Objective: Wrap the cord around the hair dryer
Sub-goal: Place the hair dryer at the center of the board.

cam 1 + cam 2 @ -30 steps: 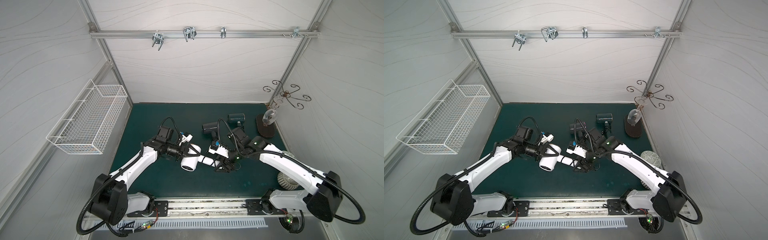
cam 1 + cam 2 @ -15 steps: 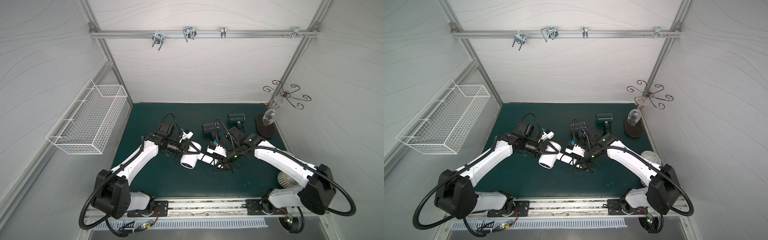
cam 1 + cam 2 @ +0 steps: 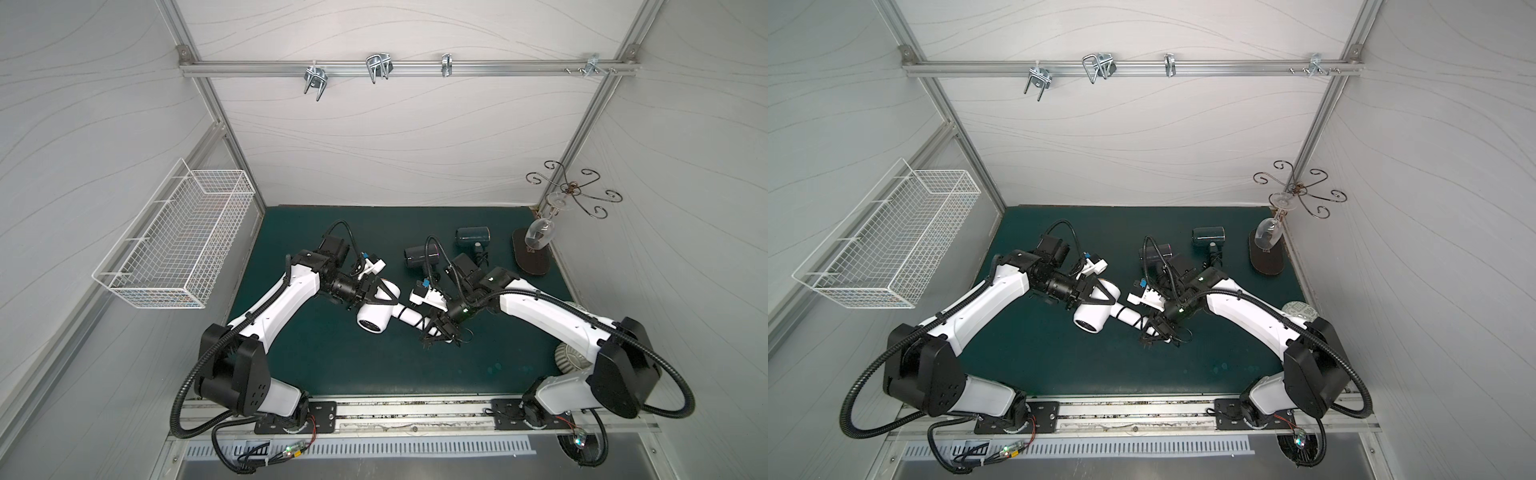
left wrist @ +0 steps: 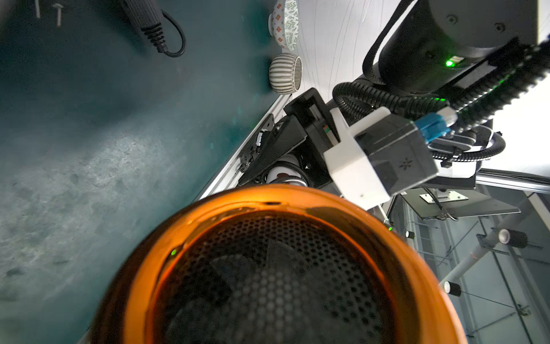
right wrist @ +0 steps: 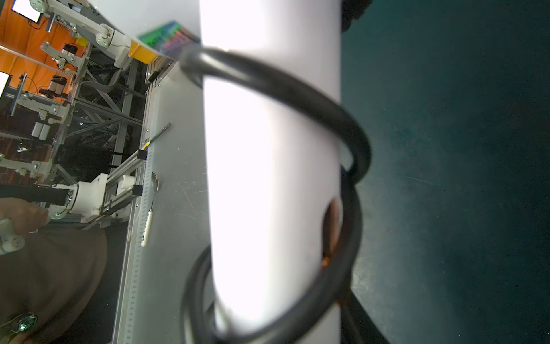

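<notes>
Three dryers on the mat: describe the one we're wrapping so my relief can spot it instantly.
Look at the middle of the green mat. The white hair dryer is there, its barrel in the left gripper and the black cord looped round its handle. It is the only white one; the two dark dryers sit farther back.

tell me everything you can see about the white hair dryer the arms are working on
The white hair dryer has a glossy plastic barrel and a straight round handle. One end shows a translucent orange ring around a black perforated grille. It lies roughly level over the green mat, mid-table. The left gripper clamps the barrel; the right gripper is at the handle's end, its grip unclear. The black cord loops loosely round the handle.
</notes>
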### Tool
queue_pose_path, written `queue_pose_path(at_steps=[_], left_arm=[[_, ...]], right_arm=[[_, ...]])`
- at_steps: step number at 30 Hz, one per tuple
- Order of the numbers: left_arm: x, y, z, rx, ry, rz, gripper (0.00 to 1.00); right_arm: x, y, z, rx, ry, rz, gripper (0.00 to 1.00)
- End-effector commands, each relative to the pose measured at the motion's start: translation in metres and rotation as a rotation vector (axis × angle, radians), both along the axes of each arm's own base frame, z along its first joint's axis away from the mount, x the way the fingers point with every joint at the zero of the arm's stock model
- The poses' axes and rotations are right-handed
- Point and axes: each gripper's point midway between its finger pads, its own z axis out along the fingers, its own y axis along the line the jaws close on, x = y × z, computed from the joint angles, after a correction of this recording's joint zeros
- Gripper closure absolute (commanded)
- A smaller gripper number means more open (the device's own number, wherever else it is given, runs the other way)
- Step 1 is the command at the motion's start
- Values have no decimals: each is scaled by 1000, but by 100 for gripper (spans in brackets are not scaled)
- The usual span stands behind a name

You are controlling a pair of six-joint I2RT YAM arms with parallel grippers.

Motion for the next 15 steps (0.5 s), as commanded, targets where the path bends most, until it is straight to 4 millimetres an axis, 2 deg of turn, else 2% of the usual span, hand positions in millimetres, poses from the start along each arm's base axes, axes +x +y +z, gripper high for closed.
queue_pose_path(at_steps=[1, 3, 5, 10, 15], left_arm=[[24, 3, 5, 74, -233, -7, 39], [31, 10, 0, 143, -278, 31, 19], [41, 19, -2, 220, -337, 86, 4], [64, 41, 3, 324, -455, 236, 2], [77, 57, 10, 388, -539, 341, 2]], right_arm=[[-3, 15, 11, 67, 95, -29, 100], [0, 16, 7, 62, 102, -57, 100], [2, 17, 2, 62, 117, -86, 100], [7, 25, -13, 72, 187, -146, 100], [16, 44, -48, 20, 262, -221, 100]])
